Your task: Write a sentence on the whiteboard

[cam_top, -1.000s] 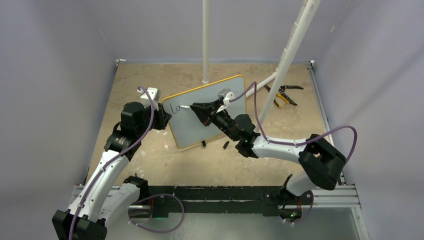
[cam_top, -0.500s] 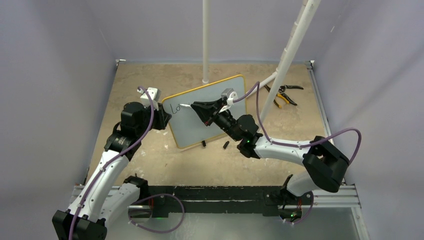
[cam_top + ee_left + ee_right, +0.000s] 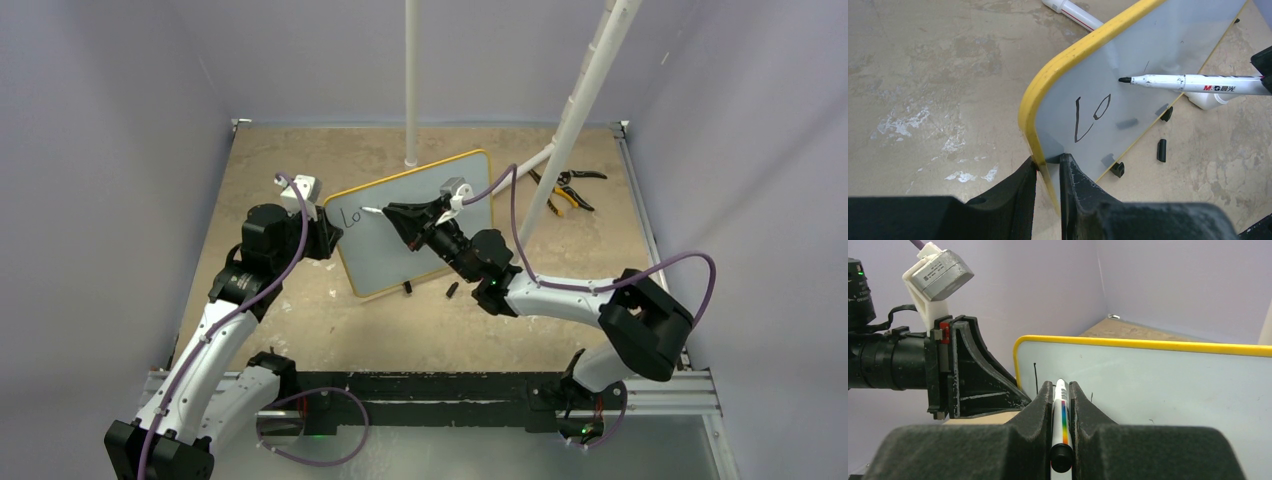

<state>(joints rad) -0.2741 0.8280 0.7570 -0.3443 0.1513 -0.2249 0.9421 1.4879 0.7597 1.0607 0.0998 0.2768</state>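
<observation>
The whiteboard [image 3: 385, 262] is standing tilted on the table [image 3: 280, 160], the left fingers [image 3: 1015, 187] pinching its yellow edge; the right fingers [image 3: 1084, 407] are gripping the marker [image 3: 1193, 84], tip hovering by the surface beside "Lo" [image 3: 1090, 117]. Pressing too hard is risking levering the board out of that pinch

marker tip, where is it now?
Left wrist view: the marker, held by the right gripper, points its tip at the whiteboard, just above and right of the written Lo.
</observation>
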